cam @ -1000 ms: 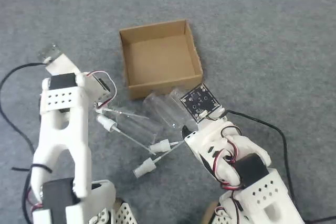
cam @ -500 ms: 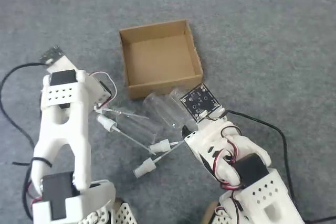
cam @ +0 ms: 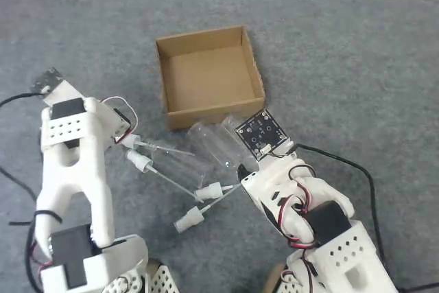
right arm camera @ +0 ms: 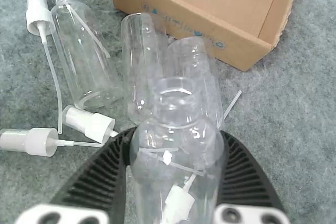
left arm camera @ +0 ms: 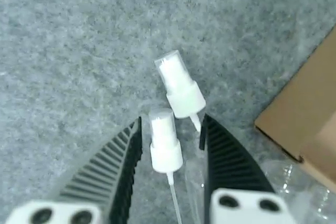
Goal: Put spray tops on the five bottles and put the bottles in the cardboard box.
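My left gripper [left arm camera: 170, 124] stands open, its jaws either side of one spray top [left arm camera: 166, 145] lying on the surface. My right gripper [right arm camera: 176, 136] clamps a clear bottle [right arm camera: 178, 103]. I count four bottles and five spray tops, clustered mid-surface just beside one cardboard box [cam: 206, 116].

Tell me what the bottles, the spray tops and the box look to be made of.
Bottles: clear, glossy, likely plastic; the grey carpet shows through them. Spray tops: opaque white, smooth plastic by the look, with thin translucent tubes. Box: matte brown cardboard, raw cut edges.
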### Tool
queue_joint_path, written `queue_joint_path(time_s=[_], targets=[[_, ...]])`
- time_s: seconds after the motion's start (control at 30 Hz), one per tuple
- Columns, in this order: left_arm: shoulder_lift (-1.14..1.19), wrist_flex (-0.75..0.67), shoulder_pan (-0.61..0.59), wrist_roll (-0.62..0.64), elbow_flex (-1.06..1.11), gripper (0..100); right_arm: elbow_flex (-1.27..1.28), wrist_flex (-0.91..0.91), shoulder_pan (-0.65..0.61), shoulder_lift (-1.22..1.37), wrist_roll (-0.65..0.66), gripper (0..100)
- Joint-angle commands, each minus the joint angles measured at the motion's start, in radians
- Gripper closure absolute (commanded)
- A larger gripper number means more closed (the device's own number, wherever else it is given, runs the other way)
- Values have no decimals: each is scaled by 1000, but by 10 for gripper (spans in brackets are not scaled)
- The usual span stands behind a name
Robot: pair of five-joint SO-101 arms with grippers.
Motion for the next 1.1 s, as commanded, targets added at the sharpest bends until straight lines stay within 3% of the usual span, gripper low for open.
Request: queue_joint_path(time_s=[0.0,0.33,0.57,1.07], targets=[[-2,-48,-9,18,-1,830,-11,-21,8,-22,32,876],[153,-118,-8,18,-39,830,-11,-21,8,-22,32,876],[342,-18,-9,18,-205,830,-11,-21,8,-22,32,876],[594,-12,-9,12,-380,834,-11,-21,8,-22,32,876]])
